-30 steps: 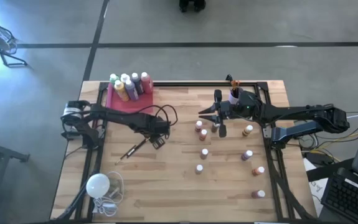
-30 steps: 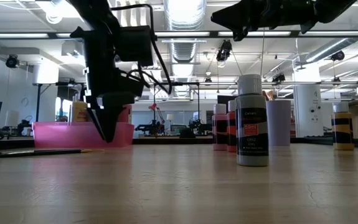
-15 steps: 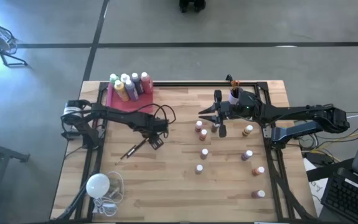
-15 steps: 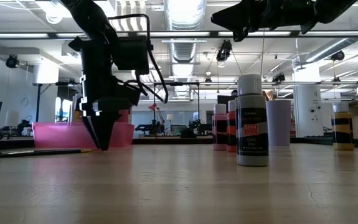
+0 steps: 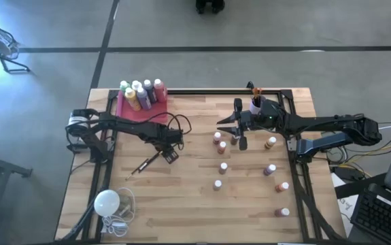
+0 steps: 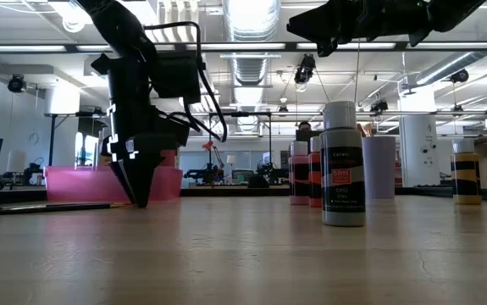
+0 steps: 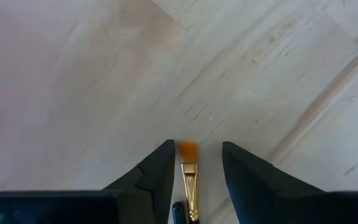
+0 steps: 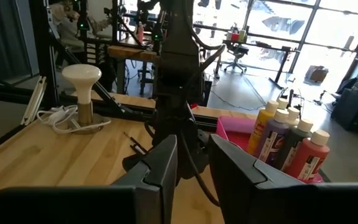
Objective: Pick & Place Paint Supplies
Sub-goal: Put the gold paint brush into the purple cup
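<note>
A thin dark paintbrush (image 5: 146, 163) lies flat on the pale wooden table (image 5: 181, 204), its orange bristle tip (image 7: 188, 150) sitting between the parted fingers of the left gripper (image 5: 171, 156), which stands low over it with jaws apart on either side, not clamped. Small white-capped paint bottles (image 5: 221, 167) stand scattered across the boards to the right, the nearest one (image 6: 342, 165) grey. At the back edge a pink tray (image 5: 128, 111) holds the larger bottles (image 5: 141, 94) upright together. A cup (image 5: 255, 106) with brushes stands near the right gripper (image 5: 239, 129), which hovers high with fingers slightly apart, holding nothing. A white bulb (image 5: 107, 202) with its cord rests at the near left corner; beyond is a bright, open workshop.
</note>
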Motion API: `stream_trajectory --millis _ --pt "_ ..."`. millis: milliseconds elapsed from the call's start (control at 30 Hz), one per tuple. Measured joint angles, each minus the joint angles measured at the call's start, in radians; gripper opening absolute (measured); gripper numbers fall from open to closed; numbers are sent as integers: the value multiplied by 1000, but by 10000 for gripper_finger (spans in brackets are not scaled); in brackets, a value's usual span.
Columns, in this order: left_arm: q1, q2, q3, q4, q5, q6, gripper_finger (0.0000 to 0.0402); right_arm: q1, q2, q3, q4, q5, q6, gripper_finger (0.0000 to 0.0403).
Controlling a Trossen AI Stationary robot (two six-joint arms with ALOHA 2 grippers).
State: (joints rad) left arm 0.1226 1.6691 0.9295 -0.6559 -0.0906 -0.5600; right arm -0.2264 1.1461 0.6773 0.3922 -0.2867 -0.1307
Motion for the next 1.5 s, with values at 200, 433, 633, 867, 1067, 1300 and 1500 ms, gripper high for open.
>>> stream_trajectory --millis 200,433,633,867,1067,1300,1500 --pt "0 0 0 0 4 -9 95 0 0 0 0 0 0 64" --pt "0 1 -1 -1 4 -39 61 0 0 0 0 0 0 45" --pt "0 2 1 1 7 -50 31 0 0 0 0 0 0 49" --pt "1 4 16 14 26 -40 6 0 0 0 0 0 0 67" --pt "0 6 23 142 155 31 3 0 0 0 0 0 0 80" --pt "0 -46 33 262 235 155 2 0 0 0 -39 0 4 89" --pt "-12 -238 50 282 206 209 1 0 0 0 -45 0 1 85"
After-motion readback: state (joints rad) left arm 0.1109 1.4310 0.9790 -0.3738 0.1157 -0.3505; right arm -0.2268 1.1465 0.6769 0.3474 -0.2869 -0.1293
